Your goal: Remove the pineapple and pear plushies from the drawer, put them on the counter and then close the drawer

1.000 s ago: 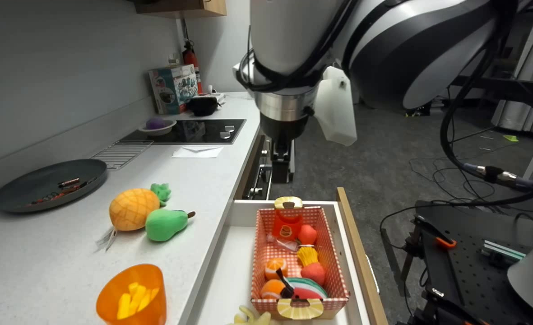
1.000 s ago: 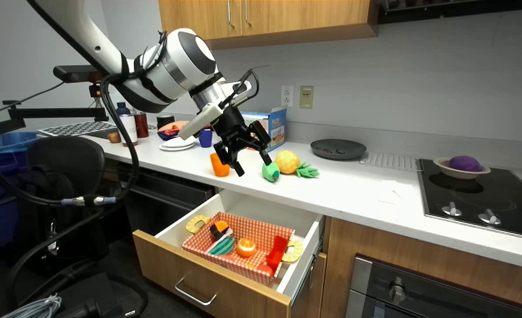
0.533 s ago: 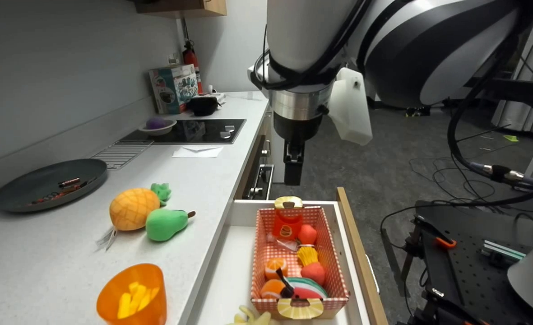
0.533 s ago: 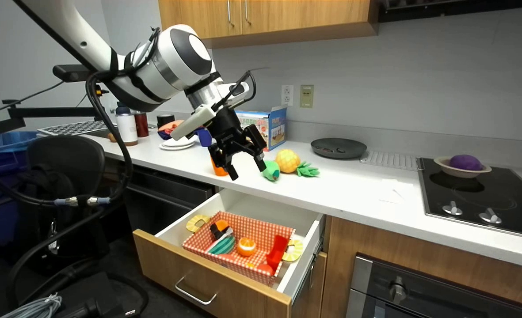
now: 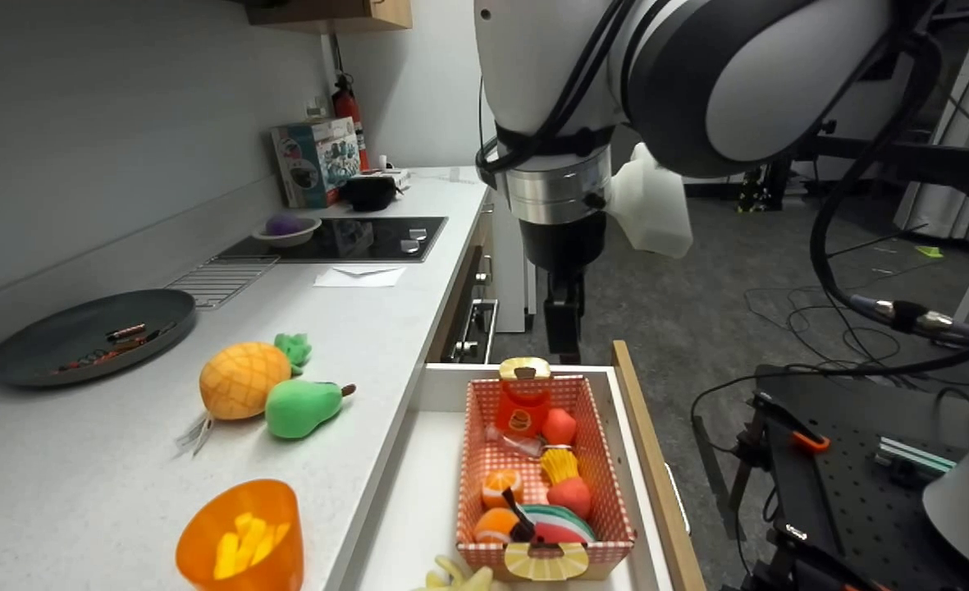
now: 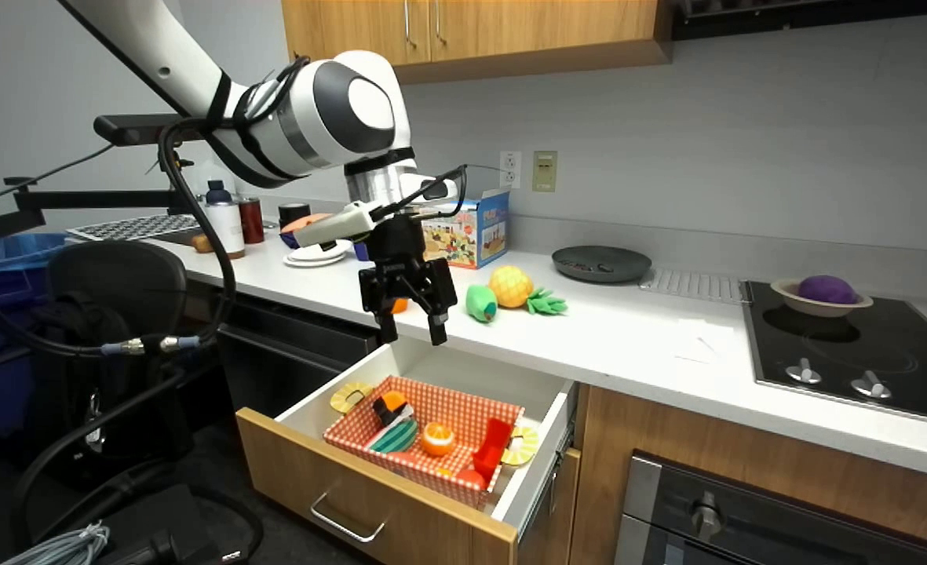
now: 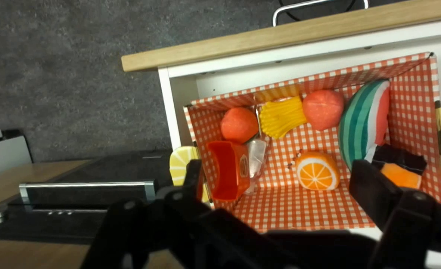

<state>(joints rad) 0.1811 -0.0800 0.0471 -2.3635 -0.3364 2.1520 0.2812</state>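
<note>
The yellow-orange pineapple plush with green leaves (image 5: 244,380) (image 6: 510,287) lies on its side on the counter (image 5: 353,345). The green pear plush (image 5: 297,409) (image 6: 479,303) lies beside it, nearer the counter edge. The drawer (image 6: 432,519) (image 5: 418,468) is pulled open, with a metal handle (image 7: 310,4) on its wooden front. My gripper (image 6: 414,337) (image 5: 564,355) (image 7: 278,170) is open and empty, pointing down above the drawer. In the wrist view its fingers spread over the basket, with nothing between them.
A red-checked basket (image 7: 287,209) in the drawer holds toy food: an orange (image 7: 317,172), a watermelon (image 7: 358,119), a red fries box (image 7: 227,172). An orange cup (image 5: 242,533) with yellow sticks, a dark pan (image 6: 600,264) and a box (image 6: 490,231) stand on the counter.
My gripper has moved away from the counter, over the drawer, then lowered and turned to point more straight down. The plushies, drawer and basket have not moved.
</note>
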